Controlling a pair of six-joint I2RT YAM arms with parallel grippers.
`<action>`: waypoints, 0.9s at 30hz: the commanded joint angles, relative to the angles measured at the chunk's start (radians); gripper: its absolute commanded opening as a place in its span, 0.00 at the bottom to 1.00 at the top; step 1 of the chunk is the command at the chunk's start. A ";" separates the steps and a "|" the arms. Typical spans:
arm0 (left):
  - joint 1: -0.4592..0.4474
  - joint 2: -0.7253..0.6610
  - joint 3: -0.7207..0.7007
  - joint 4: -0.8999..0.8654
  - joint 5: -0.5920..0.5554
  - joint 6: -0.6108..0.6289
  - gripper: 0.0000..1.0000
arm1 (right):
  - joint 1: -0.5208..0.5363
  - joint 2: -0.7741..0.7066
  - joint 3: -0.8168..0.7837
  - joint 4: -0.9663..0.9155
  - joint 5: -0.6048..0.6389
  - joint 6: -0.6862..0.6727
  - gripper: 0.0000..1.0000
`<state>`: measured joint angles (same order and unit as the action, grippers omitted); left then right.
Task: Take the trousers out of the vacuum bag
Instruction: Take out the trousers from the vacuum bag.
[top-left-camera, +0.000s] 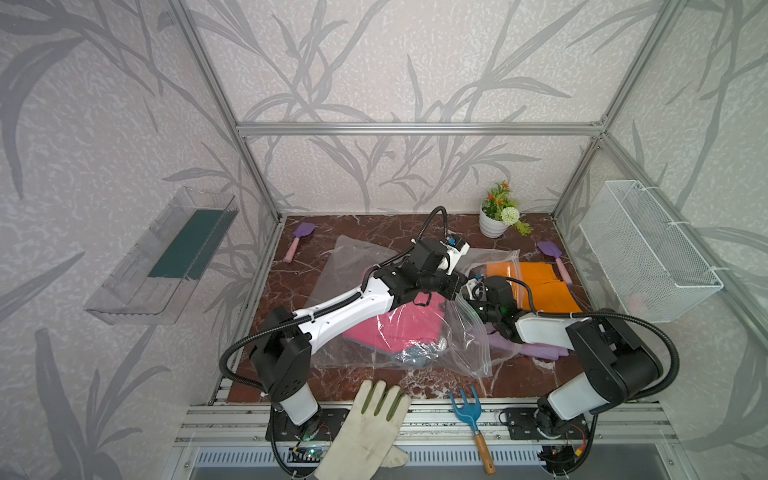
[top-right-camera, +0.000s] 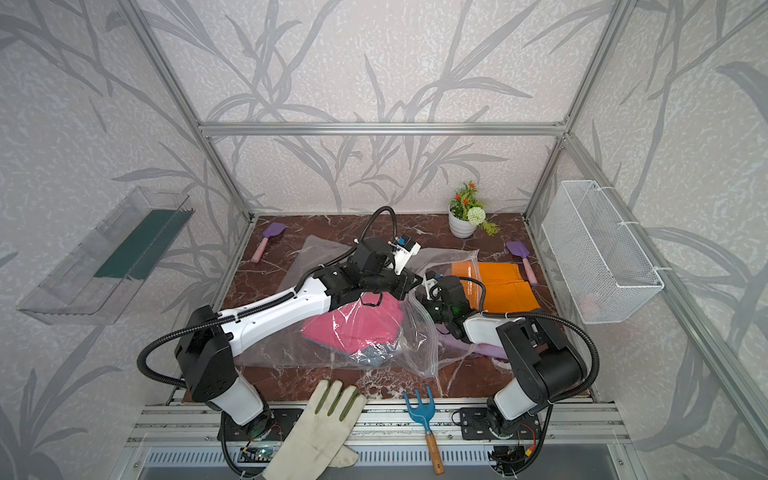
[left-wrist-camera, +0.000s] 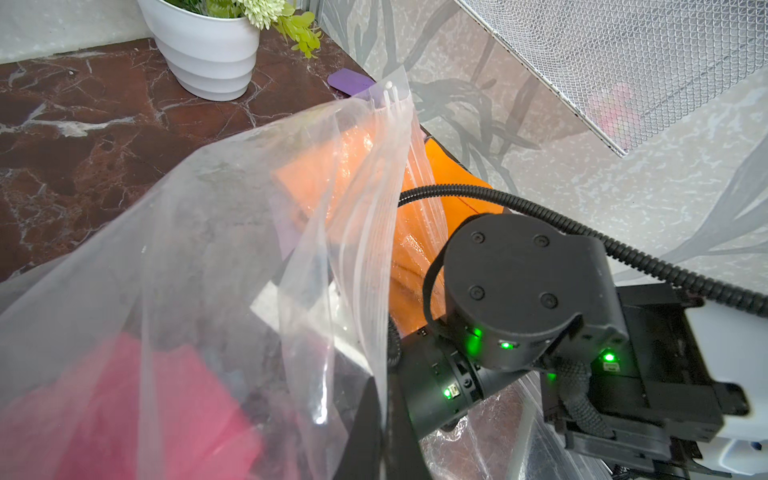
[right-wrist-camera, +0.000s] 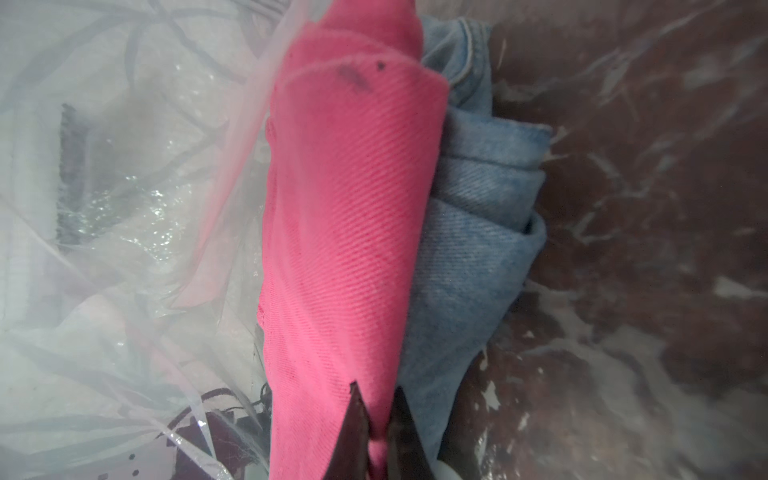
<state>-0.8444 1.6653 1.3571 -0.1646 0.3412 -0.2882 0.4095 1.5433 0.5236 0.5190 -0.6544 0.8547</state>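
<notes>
The clear vacuum bag (top-left-camera: 353, 266) lies crumpled across the marble table, its mouth facing right. Inside it are the hot pink trousers (top-left-camera: 399, 328) and the denim trousers (top-left-camera: 419, 355). My left gripper (left-wrist-camera: 384, 415) is shut on the bag's upper film near the zip strip (left-wrist-camera: 390, 137), holding it lifted. My right gripper (right-wrist-camera: 376, 399) reaches into the mouth and is shut on a fold of the pink trousers (right-wrist-camera: 349, 216), with the denim trousers (right-wrist-camera: 478, 232) beside them. The orange trousers (top-left-camera: 540, 286) and the lilac trousers (top-left-camera: 536, 349) lie outside the bag at the right.
A cream glove (top-left-camera: 370, 428) and a blue hand rake (top-left-camera: 471, 415) lie at the front edge. A white plant pot (top-left-camera: 494, 222) stands at the back. Purple scoops (top-left-camera: 301, 237) (top-left-camera: 552, 255) lie on either side. A wire basket (top-left-camera: 648, 249) hangs on the right wall.
</notes>
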 joint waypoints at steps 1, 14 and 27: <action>-0.004 -0.010 -0.006 0.013 -0.005 0.015 0.00 | -0.030 -0.070 0.001 -0.026 0.006 -0.050 0.00; -0.004 -0.005 -0.012 0.019 -0.002 0.011 0.00 | -0.015 -0.123 0.017 -0.087 -0.006 -0.068 0.51; -0.004 -0.004 -0.012 0.021 0.003 0.010 0.00 | 0.000 -0.054 0.029 -0.091 0.014 -0.077 0.59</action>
<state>-0.8444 1.6653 1.3567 -0.1638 0.3408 -0.2886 0.4042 1.4670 0.5320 0.4255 -0.6430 0.7910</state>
